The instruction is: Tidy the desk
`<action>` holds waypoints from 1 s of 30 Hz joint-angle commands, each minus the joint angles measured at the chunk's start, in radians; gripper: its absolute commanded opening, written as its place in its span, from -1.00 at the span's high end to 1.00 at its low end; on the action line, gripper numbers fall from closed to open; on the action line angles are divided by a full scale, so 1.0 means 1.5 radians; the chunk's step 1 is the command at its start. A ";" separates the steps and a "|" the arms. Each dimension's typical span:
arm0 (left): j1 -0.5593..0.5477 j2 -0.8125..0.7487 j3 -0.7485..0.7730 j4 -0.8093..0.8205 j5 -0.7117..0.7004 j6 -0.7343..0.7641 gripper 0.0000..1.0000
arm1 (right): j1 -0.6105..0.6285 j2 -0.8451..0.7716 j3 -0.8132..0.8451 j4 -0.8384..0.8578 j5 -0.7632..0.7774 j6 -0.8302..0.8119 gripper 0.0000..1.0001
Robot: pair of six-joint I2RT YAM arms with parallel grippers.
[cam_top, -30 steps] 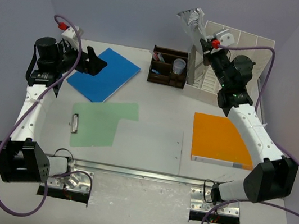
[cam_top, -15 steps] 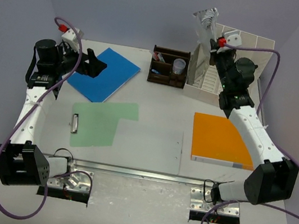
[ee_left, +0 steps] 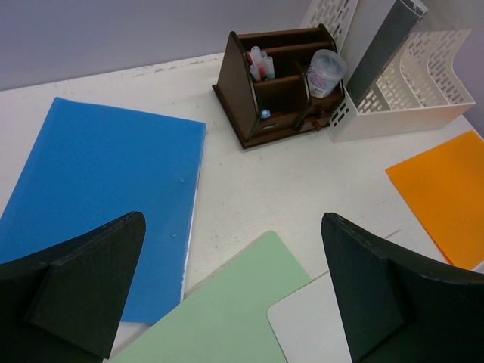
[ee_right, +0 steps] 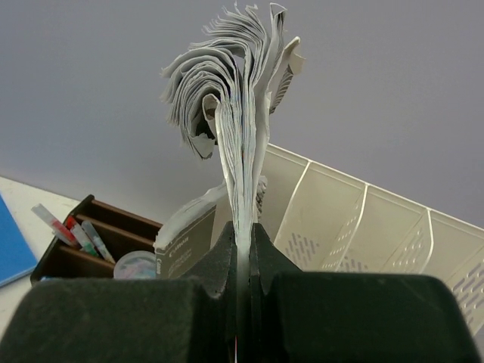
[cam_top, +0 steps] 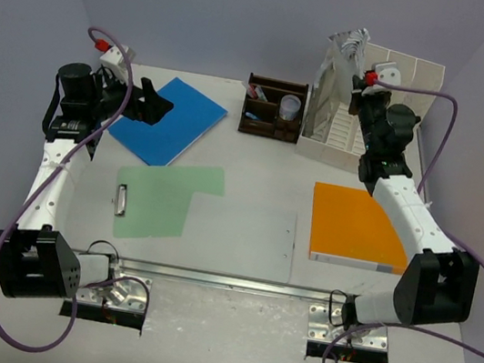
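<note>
i am seeing white desk | blue folder | green sheet | orange folder | dark brown pen organizer | white slotted rack | grey pages | my left fingers showing black

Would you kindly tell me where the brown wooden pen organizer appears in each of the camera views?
Top external: pen organizer at far centre, just left of the white file rack.
Left wrist: pen organizer at upper centre, rack to its right.
Right wrist: pen organizer at lower left, left of the booklet in the right gripper.
Shared landmark: the white file rack, always on its right.
</note>
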 commanded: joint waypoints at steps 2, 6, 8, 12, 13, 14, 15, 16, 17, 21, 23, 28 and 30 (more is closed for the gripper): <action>0.004 0.004 0.014 0.019 -0.001 -0.004 -1.00 | -0.029 0.050 0.029 0.045 0.011 0.071 1.00; 0.004 0.016 0.019 0.018 -0.004 -0.006 -0.99 | -0.034 0.088 0.047 0.021 0.011 0.104 1.00; 0.005 0.020 0.019 0.018 -0.006 -0.006 -0.99 | -0.034 0.102 0.052 0.005 0.010 0.120 1.00; 0.005 0.031 0.015 0.021 -0.009 -0.006 -0.99 | -0.033 0.117 0.059 -0.018 0.010 0.150 1.00; 0.005 0.035 0.015 0.022 -0.008 -0.006 -1.00 | -0.034 0.120 0.066 -0.029 0.007 0.158 1.00; 0.005 0.038 0.015 0.023 -0.009 -0.007 -1.00 | -0.034 0.127 0.075 -0.040 -0.003 0.165 1.00; 0.005 0.040 0.015 0.024 -0.009 -0.009 -1.00 | -0.034 0.137 0.083 -0.057 -0.009 0.168 1.00; 0.005 0.044 0.016 0.026 -0.009 -0.010 -1.00 | -0.033 0.145 0.097 -0.068 -0.015 0.170 1.00; 0.004 0.047 0.016 0.027 -0.008 -0.012 -1.00 | -0.034 0.151 0.111 -0.076 -0.019 0.171 1.00; 0.003 0.051 0.014 0.029 -0.008 -0.013 -1.00 | -0.034 0.199 0.179 -0.114 -0.017 0.178 1.00; 0.004 0.051 0.012 0.029 -0.009 -0.013 -1.00 | -0.034 0.218 0.203 -0.106 -0.017 0.174 1.00; 0.004 0.049 0.010 0.020 -0.011 -0.006 -1.00 | -0.034 0.302 0.312 -0.096 -0.006 0.162 1.00; 0.004 0.048 0.010 0.015 -0.013 -0.002 -0.99 | -0.034 0.337 0.365 -0.123 -0.007 0.158 0.86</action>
